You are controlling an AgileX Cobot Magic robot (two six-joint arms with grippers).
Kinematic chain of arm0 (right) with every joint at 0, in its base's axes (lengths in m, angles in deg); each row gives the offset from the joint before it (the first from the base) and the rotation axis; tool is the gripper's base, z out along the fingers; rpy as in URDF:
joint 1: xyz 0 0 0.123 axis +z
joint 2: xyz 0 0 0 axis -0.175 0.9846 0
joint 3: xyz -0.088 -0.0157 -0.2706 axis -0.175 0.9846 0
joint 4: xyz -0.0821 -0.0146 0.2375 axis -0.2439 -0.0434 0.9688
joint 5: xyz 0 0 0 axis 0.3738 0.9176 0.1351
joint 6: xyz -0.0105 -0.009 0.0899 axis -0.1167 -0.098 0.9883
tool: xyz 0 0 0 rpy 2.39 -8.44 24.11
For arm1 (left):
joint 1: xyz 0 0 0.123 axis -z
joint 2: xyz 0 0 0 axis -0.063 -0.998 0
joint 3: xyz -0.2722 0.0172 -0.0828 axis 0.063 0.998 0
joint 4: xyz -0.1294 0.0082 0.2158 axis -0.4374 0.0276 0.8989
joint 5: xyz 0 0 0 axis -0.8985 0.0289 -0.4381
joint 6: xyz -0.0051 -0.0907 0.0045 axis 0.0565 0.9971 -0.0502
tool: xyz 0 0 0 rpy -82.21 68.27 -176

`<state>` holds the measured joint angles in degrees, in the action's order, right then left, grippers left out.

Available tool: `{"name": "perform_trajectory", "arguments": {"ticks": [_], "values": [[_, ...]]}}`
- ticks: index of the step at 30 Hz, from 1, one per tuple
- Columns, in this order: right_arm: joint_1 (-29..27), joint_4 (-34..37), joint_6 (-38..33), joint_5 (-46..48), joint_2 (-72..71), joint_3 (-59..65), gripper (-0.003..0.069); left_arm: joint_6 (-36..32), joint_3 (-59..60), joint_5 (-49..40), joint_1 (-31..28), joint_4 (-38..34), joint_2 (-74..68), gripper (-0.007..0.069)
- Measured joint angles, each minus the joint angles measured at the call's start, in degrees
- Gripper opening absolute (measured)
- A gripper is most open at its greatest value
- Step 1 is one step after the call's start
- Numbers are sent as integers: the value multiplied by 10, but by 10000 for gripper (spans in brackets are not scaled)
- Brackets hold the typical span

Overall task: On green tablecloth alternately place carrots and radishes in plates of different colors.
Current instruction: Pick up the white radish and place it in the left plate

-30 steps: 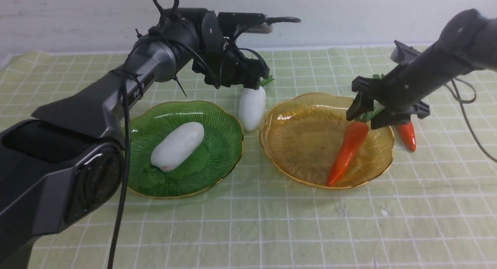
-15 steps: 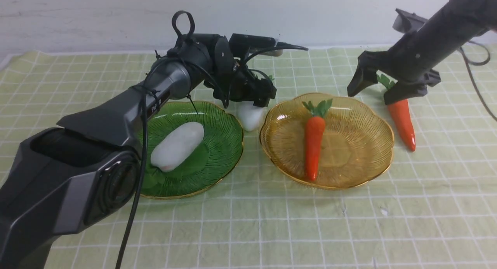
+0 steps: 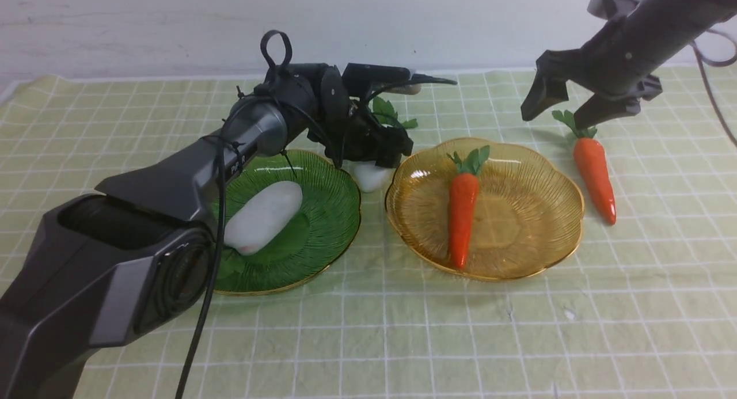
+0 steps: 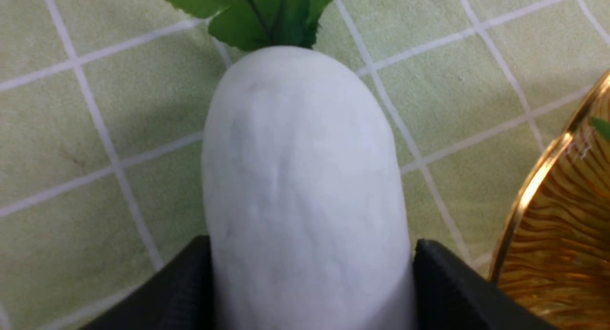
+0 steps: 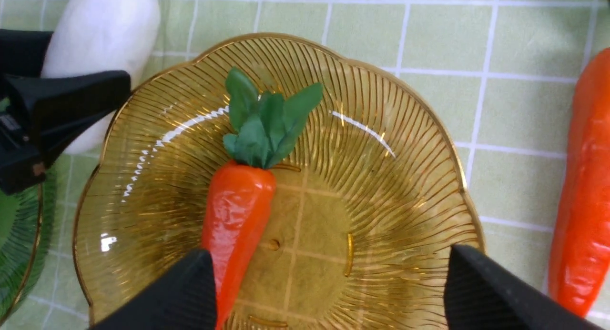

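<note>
Loose radish (image 4: 300,187): lies on the green tablecloth (image 3: 403,330) just off the far-left rim of the amber plate (image 3: 541,215), leaves pointing away from the robot. The left gripper (image 3: 377,157) straddles its near end. In the left wrist view the black fingers (image 4: 181,292) sit against both flanks of the radish with no gap showing, so the claw is clamped on it. Plated radish (image 3: 263,216): lies slantwise in the green plate (image 3: 339,226), which stands just left of the amber plate, rims close but apart. Plated carrot (image 3: 462,215): inside the amber plate, left of its centre, tip toward the robot, leaves toward the far rim. Loose carrot (image 3: 595,177): on the cloth just right of the amber plate, clear of its rim, tip toward the robot. The right gripper (image 3: 555,114) hangs in the air above the amber plate's far-right edge, over the loose carrot's leaves. Its fingers are spread wide with nothing between them, and the right wrist view looks down on the amber plate through that gap. Writing: white lettering (image 3: 239,160) on the left arm (image 3: 173,180) reads "PiP", then a cable (image 3: 216,215) crosses it, then "R"; nothing else is legible. Pose: the left arm reaches low and forward from left of the amber plate, wrist bent down onto the loose radish. The right arm (image 3: 645,30) slopes down from high on the amber plate's right.
</note>
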<state>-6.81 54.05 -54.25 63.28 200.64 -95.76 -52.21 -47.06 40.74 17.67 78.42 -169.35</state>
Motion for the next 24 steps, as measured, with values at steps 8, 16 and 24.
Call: {"name": "perform_trajectory", "arguments": {"ticks": [8, 16, 24], "values": [[0, -168, 37, -1, -23, -2, 464, 1, -78, -150, -10, 38, 127, 458], [-4, -237, 104, -37, 22, -3, 461, 7, -64, -248, -20, 82, 221, 458], [-21, -210, 118, -53, 107, -4, 461, 21, 170, -249, -33, 84, 353, 458]]}}
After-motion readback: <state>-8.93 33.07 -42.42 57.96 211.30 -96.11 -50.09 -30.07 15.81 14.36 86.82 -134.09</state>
